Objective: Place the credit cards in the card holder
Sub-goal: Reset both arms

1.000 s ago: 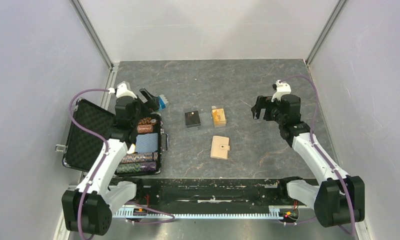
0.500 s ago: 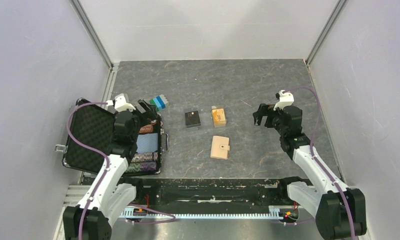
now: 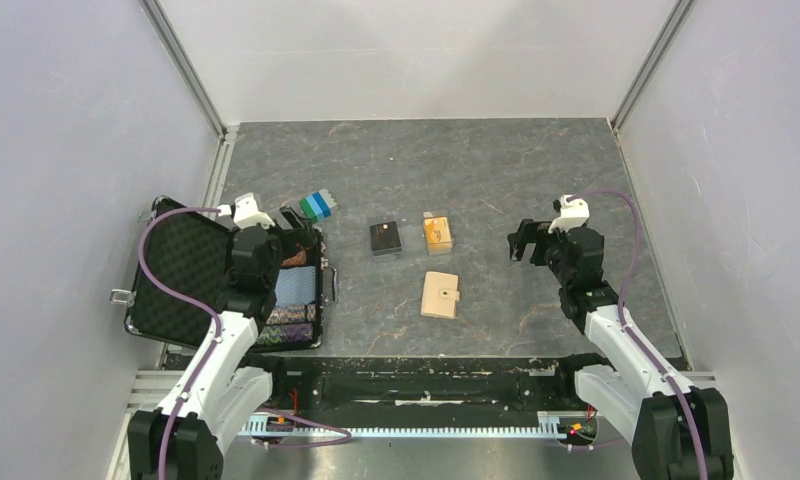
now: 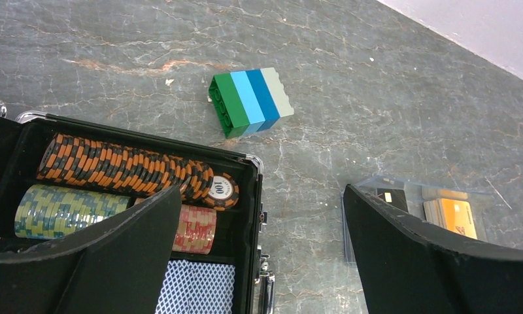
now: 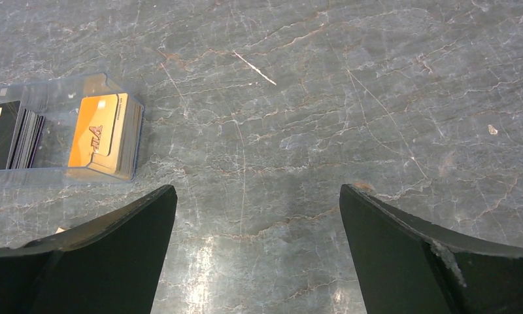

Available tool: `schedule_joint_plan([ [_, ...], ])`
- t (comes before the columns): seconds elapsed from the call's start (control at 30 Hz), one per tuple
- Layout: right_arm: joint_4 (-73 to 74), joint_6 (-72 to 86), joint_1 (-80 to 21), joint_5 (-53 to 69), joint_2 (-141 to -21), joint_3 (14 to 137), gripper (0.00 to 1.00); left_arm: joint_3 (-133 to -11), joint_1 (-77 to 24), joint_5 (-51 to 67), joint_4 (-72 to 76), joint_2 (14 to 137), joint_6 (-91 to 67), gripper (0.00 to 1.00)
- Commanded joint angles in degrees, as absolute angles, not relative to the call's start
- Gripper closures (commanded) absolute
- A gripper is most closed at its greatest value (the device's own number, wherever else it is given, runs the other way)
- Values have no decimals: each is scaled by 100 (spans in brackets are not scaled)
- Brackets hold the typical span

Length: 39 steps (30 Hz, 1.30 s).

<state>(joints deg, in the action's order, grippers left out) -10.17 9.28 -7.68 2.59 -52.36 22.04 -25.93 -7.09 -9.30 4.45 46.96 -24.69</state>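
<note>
The card holder (image 3: 440,294), a tan wallet with a snap tab, lies shut at the table's middle front. Behind it the credit cards (image 3: 437,233) form an orange-topped stack (image 5: 104,134) inside a clear plastic box, also seen at the left wrist view's right edge (image 4: 456,216). My left gripper (image 3: 294,220) hangs open over the right rim of the chip case, empty (image 4: 260,196). To the right of the cards, my right gripper (image 3: 520,243) is open above bare table, with nothing between its fingers (image 5: 257,190).
An open black chip case (image 3: 191,262) with poker chips (image 4: 115,169) and a blue-backed deck lies at the left. A green, blue and grey brick block (image 4: 251,101) sits behind it. A stack of black cards (image 3: 384,238) stands beside the orange one. Walls close in the table.
Both arms have drawn back toward the near edge. The left gripper left the brick block and now hangs over the case rim. The right gripper slid back. Both stayed open.
</note>
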Motion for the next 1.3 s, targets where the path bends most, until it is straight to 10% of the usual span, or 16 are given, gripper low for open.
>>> schedule_joint_plan([
  [0.0, -1362, 808, -754, 171, -5263, 2206, 2, -2549, -677, -1163, 668, 4623, -2193, 0],
  [1.27, -5941, -699, -755, -1645, -6505, -296, 2, -1970, -677, -676, 2493, 6336, -554, 0],
])
